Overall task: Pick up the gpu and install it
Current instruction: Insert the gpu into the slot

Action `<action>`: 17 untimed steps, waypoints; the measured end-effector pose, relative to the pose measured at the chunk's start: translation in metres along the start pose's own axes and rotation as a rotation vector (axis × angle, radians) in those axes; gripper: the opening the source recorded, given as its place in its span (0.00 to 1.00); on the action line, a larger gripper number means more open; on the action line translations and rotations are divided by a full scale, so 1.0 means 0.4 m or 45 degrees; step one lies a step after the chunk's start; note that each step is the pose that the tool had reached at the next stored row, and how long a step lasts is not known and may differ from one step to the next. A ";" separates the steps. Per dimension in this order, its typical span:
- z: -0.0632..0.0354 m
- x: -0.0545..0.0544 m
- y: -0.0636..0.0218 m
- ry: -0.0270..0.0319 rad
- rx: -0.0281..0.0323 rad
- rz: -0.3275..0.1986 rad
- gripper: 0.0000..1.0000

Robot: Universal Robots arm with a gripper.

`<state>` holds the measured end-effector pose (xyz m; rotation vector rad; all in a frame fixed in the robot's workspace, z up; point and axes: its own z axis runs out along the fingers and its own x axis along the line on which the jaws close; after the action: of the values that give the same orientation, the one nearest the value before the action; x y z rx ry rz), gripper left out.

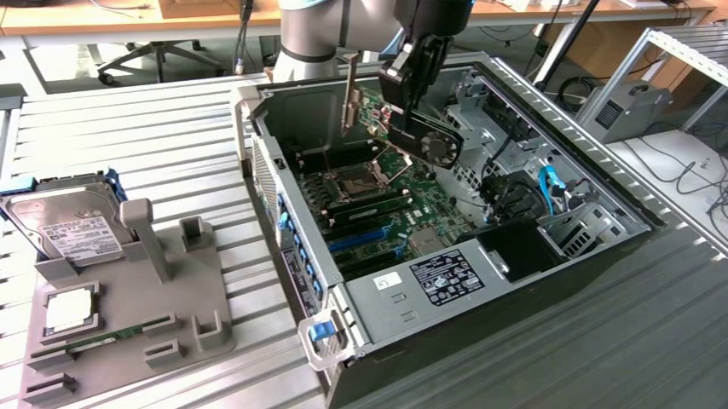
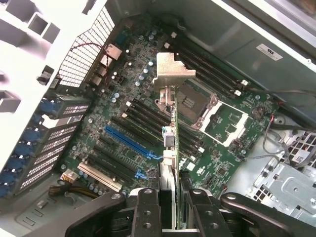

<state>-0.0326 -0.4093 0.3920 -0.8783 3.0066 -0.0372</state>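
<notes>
Over the motherboard [image 2: 143, 54], fingers [image 2: 147, 212] are clamping the gpu [image 2: 170, 133] edge-on; pickup done, card hanging unseated, install remaining.

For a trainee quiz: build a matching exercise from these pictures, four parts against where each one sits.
Parts:
1. gpu
2. hard drive
3. memory stick
4. blue slot

Places:
a. standing in the narrow slots of the grey holder
b. on the motherboard
c. gripped in the claw, above the motherboard
d. propped up on edge in the grey holder

Pairs: 1c, 2d, 3a, 4b.
</notes>
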 end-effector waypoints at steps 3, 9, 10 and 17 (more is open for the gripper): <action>0.000 0.000 0.000 -0.0004 0.0000 -0.009 0.27; -0.001 0.000 0.000 -0.0010 0.0002 -0.028 0.27; -0.001 0.000 0.000 -0.0011 0.0001 -0.031 0.27; -0.002 0.000 0.001 -0.0019 0.0002 -0.056 0.27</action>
<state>-0.0326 -0.4090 0.3928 -0.9445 2.9855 -0.0370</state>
